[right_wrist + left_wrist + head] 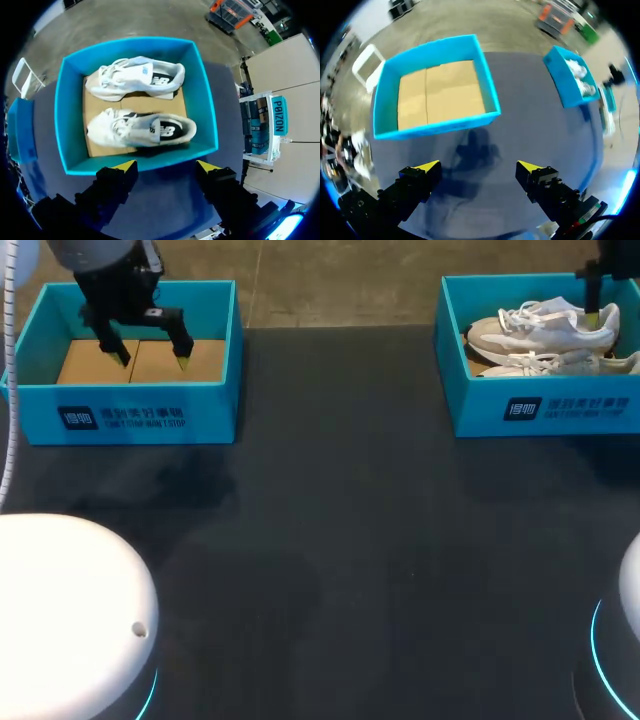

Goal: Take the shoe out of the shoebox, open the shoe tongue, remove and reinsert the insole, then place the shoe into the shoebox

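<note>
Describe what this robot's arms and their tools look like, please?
Each tool is a black, blocky pair of fingers. The left tool and right tool both end in wedge-shaped bright yellow tips. In the head view the left arm and right arm show smooth, rounded white shells, each edged below by a glowing cyan ring. A white cable runs beside the left arm.

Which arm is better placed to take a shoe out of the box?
Probably right. The right gripper hangs open at the box with both shoes. The left gripper is over the empty box across the table.
</note>
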